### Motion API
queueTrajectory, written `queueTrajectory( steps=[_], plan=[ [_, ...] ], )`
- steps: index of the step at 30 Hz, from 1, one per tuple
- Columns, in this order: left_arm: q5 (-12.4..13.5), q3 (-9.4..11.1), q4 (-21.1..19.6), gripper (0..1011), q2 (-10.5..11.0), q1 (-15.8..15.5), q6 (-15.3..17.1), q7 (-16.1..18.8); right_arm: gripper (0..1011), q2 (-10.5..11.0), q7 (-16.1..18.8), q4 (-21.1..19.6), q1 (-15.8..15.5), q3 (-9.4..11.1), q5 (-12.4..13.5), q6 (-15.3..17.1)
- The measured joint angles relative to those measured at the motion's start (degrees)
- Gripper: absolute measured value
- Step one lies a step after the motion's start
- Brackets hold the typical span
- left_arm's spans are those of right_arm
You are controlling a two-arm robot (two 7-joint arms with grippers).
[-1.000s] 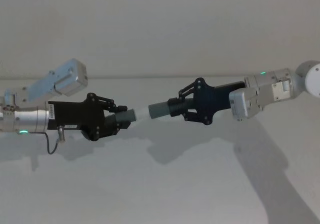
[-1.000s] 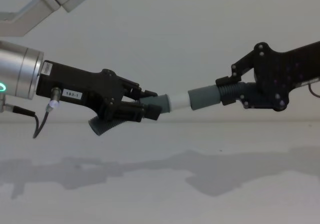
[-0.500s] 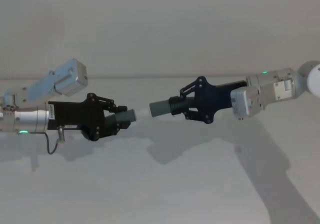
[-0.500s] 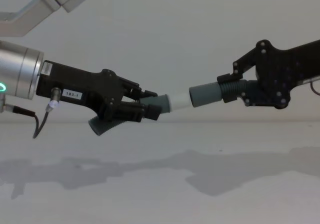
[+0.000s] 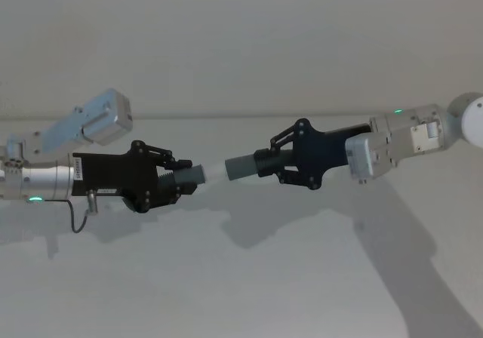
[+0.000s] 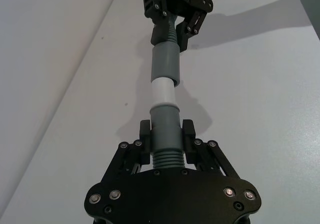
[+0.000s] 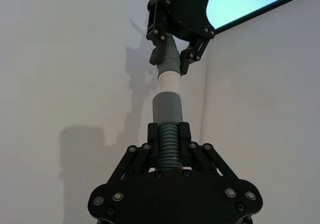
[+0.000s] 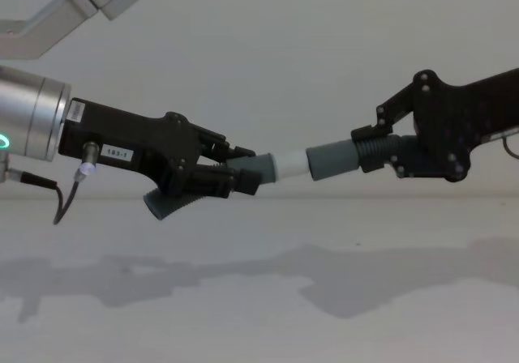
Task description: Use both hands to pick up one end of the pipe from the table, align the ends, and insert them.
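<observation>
Midair, white-tipped tube clenched by left gripper, ribbed tube by right gripper, so that ends are lined up for insertion.

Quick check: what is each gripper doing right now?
Left gripper: shut on the white-tipped pipe piece, held above the table.
Right gripper: shut on the ribbed pipe piece.
</observation>
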Motion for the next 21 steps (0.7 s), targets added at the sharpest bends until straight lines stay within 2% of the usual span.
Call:
queueTrajectory(
  steps=[21],
  plan=[
    [0.00,0.00,0.01,339,0.00,0.00,0.00,0.01,217,-0.41,-0.40,0.75,0.86,-1.04,-0.05,0.86]
  ],
)
